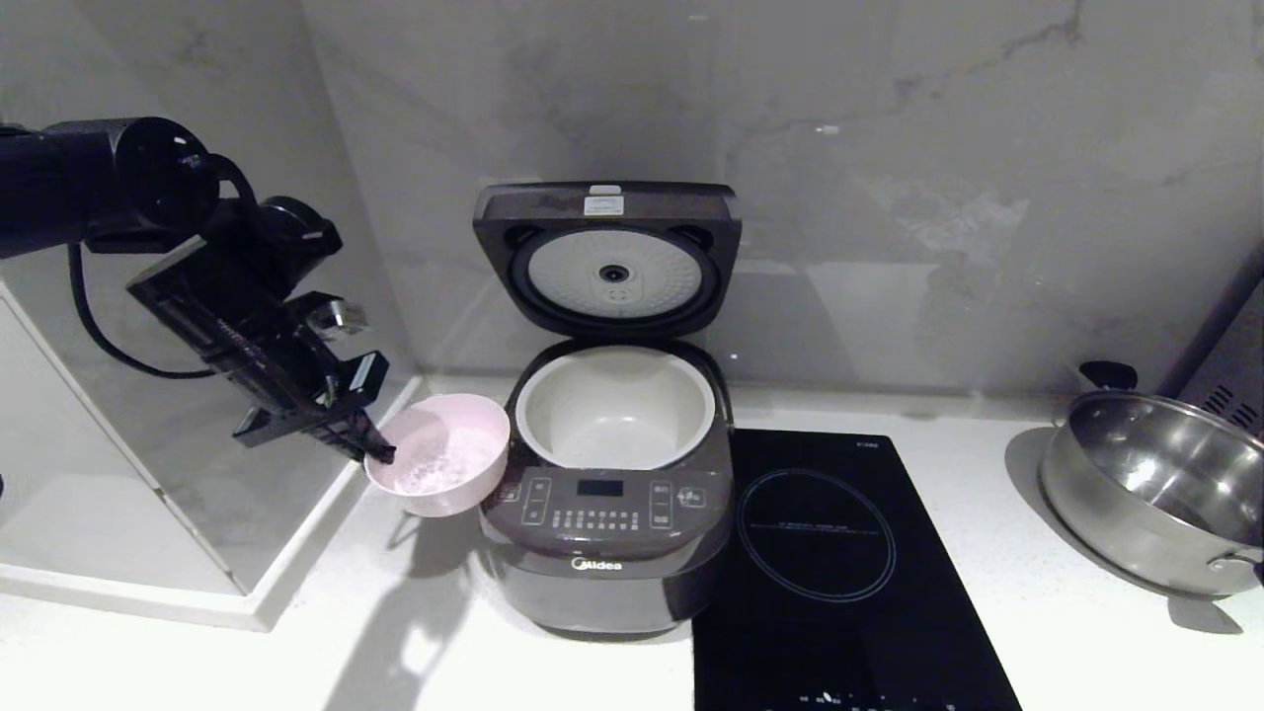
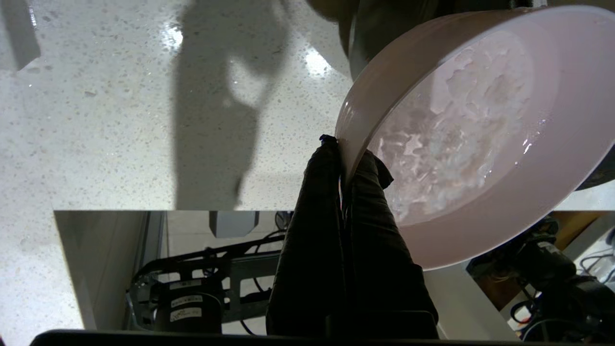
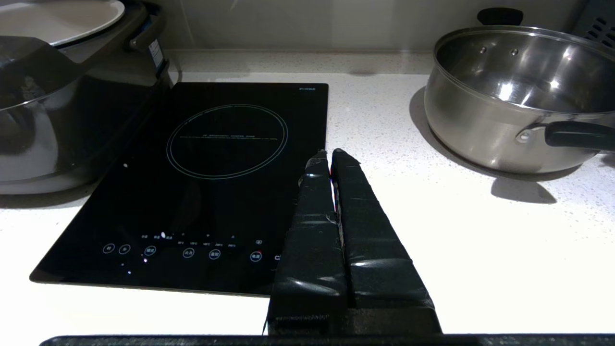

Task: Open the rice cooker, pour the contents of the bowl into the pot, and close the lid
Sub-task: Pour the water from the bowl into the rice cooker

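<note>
With lid (image 1: 607, 259) raised at upper centre, rice cooker (image 1: 607, 533) open mid-frame, pot (image 1: 614, 407) exposed. Left gripper (image 1: 380, 453) clamped on rim of bowl (image 1: 439, 452), lifted just left of cooker, whitish contents (image 2: 451, 139) inside. Right gripper (image 3: 330, 154) closed, empty, in front of hob (image 3: 202, 182).

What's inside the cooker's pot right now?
Nothing visible: the pot shows bare cream walls and floor. Its near inner wall is hidden by the rim. The contents remain in the bowl.

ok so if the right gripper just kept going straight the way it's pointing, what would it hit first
Probably the white counter just right of the black hob, or the wall behind: the shut right gripper is in front of the hob, pointing forward past its right edge, though depth is hard to judge.
</note>
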Available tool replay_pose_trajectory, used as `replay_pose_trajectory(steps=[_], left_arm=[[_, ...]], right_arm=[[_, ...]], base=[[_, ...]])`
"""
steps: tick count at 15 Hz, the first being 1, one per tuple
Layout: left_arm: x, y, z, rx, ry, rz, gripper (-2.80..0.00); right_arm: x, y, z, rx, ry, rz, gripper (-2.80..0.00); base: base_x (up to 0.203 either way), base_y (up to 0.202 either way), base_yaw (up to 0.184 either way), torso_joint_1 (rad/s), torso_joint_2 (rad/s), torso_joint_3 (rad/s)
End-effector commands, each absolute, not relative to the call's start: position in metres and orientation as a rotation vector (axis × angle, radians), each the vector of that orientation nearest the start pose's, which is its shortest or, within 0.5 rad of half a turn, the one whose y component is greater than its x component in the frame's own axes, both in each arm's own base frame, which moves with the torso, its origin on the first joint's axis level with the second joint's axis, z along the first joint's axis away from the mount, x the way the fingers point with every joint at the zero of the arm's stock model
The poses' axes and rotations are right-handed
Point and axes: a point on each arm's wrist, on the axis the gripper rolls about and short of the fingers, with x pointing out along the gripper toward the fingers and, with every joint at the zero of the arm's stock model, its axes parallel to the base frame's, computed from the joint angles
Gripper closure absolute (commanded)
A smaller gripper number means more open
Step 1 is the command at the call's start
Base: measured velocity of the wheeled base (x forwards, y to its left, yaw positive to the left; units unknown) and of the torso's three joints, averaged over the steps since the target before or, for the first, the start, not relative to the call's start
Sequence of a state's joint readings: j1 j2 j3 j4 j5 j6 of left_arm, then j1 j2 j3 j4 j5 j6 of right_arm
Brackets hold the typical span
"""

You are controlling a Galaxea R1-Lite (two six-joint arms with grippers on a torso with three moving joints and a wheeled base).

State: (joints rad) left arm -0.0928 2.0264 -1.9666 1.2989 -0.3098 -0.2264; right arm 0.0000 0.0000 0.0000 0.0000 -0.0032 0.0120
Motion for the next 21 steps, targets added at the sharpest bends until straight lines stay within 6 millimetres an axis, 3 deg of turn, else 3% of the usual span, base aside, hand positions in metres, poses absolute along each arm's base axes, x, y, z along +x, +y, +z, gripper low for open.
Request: replay_pose_trajectory(steps=[1,7,21], left_arm=[[0.335,-0.041,0.229,-0.334,1.419,-0.185,0.0],[0.337,-0.053,0.231,-0.338,1.384,-0.202,0.0],[0.333,-0.052,0.244,-0.339,1.324,-0.215,0.0]], right_arm=[[-0.023,0.0,0.075,0.012,0.0,-0.003,0.0],[-0.023,0.0,0.075,0.012,0.0,-0.003,0.0],[-0.023,0.0,0.075,0.012,0.0,-0.003,0.0]], base=[[0.0,0.0,0.0,0.0,0.0,0.0],[0.0,0.0,0.0,0.0,0.0,0.0],[0.0,0.0,0.0,0.0,0.0,0.0]])
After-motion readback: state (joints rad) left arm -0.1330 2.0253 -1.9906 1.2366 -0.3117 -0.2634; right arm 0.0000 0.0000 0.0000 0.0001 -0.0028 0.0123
